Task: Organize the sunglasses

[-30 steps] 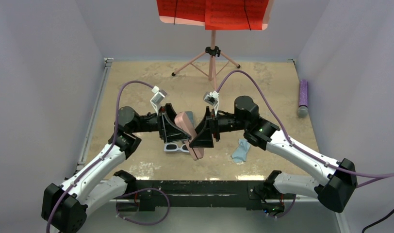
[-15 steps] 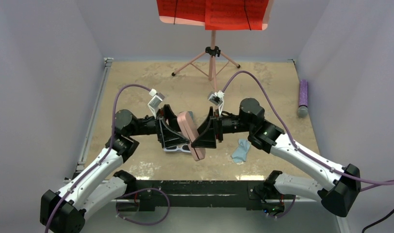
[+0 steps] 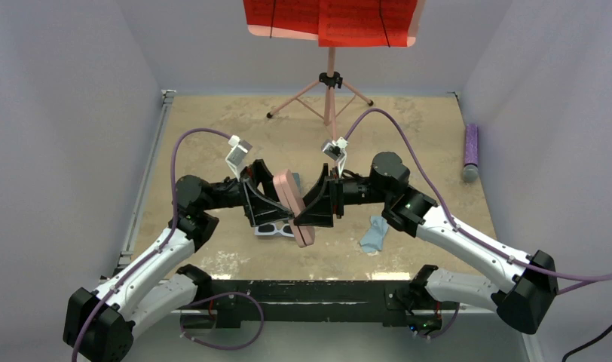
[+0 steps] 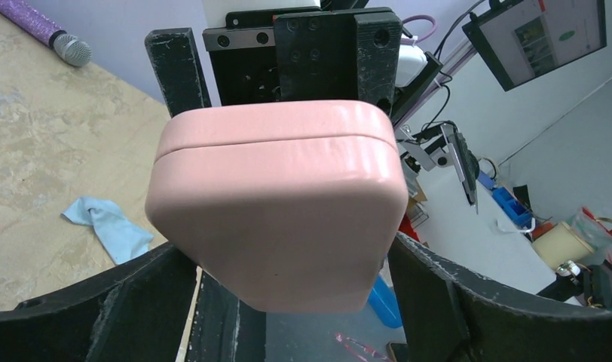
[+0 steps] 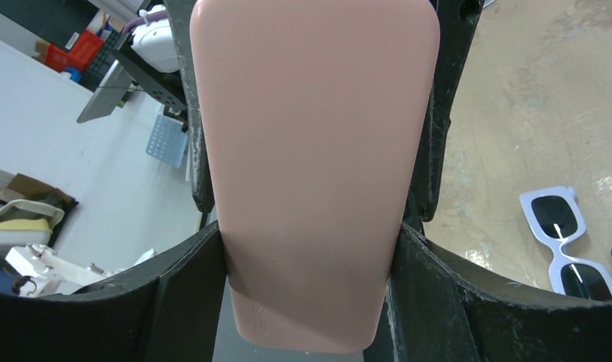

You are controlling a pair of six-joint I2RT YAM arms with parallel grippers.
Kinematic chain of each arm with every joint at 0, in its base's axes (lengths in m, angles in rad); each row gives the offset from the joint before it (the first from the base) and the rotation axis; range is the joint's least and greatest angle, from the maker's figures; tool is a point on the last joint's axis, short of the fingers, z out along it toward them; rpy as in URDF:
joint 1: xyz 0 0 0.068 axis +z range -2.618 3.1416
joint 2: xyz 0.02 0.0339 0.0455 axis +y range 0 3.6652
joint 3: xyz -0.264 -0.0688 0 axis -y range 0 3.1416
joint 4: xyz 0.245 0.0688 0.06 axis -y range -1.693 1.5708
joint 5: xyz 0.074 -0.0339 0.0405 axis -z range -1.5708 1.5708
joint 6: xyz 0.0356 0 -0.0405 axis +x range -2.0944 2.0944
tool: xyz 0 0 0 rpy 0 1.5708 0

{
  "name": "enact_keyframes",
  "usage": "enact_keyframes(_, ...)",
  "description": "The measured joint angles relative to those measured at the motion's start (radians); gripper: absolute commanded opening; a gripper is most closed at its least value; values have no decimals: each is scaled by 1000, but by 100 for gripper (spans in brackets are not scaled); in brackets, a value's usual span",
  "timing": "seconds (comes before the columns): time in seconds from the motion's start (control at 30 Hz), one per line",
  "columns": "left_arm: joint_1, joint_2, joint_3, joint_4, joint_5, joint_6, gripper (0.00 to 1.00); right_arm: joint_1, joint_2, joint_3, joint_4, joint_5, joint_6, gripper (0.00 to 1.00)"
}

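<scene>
The only print in sight is on the red sheets [image 3: 329,19] on the music stand [image 3: 330,79] at the far side of the table [image 3: 408,128], and its lines are too small to read. The monitor seen past the left wrist camera shows a window that is too blurred to read.

Both arms rise from the near corners, bend at the elbow and run their forearms inward, roughly level, so the two grippers face each other over the middle of the table with the wrist cameras on top.

Between them is a pink case [image 3: 286,188], shut, standing on its long edge and clear of the tabletop, its near end lower than its far end. The right gripper [image 5: 309,249] is clamped on the case, one finger pressed flat against each narrow side. The left gripper [image 4: 292,264] has its jaws spread wide to either side of the same case, with a sliver of gap showing at one finger, so it is not gripping.

The white sunglasses [image 3: 273,231] lie flat on the table under the left gripper, just beside the low end of the case, dark lenses up. A light blue cloth [image 3: 374,234] lies crumpled to the right of the right gripper, and a purple microphone [image 3: 469,151] rests by the right wall
</scene>
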State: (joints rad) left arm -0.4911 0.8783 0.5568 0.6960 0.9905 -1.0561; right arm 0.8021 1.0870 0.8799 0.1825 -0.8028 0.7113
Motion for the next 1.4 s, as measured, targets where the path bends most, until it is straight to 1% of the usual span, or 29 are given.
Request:
enact_keyframes(0.07,0,7,0,8,-1,-5,70,0,0,-1,11,0,3,18)
enact_keyframes(0.1,0,14,0,15,0,-9,62,0,0,-3,19,0,4,18)
enact_keyframes(0.13,0,21,0,25,3,-16,56,0,0,-6,21,2,3,12)
enact_keyframes(0.17,0,26,0,27,3,-23,52,-1,0,-10,25,1,1,11)
enact_keyframes(0.2,0,32,0,32,5,-27,45,-3,0,-13,29,2,3,7)
enact_keyframes(0.23,0,41,0,40,9,-29,37,-3,0,-14,29,2,2,5)
enact_keyframes(0.27,0,48,0,47,14,-30,31,-4,-1,-17,28,1,2,0)
enact_keyframes(0.37,0,65,0,61,28,-33,8,-7,-2,-22,27,0,2,0)
enact_keyframes(0.43,0,68,-1,63,40,-23,2,-7,-8,-29,30,2,2,0)
enact_keyframes(0.47,0,68,-4,61,47,-10,0,-7,-16,-37,33,3,2,0)
enact_keyframes(0.57,-3,51,-17,18,70,52,0,-6,-38,-61,32,3,3,0)
enact_keyframes(0.6,-3,27,-28,-35,76,101,0,-6,-45,-71,34,2,3,0)
enact_keyframes(0.63,-3,24,-30,-39,76,105,0,-6,-47,-77,35,0,6,0)
enact_keyframes(0.77,-6,-34,-45,-184,70,233,0,-11,-60,-107,71,-6,26,0)
enact_keyframes(0.9,-5,-56,-39,-289,56,307,0,-23,-68,-119,88,-1,34,0)
enact_keyframes(1.13,-3,-27,-1,-467,24,336,0,-40,-108,-144,78,82,21,0)
enact_keyframes(1.23,-1,-26,2,-554,-37,333,0,-46,-125,-152,78,129,14,0)
enact_keyframes(1.33,14,5,2,-629,-178,330,0,-27,-157,-153,117,126,39,0)
enact_keyframes(1.4,20,21,2,-638,-192,306,0,-37,-176,-161,85,192,29,0)
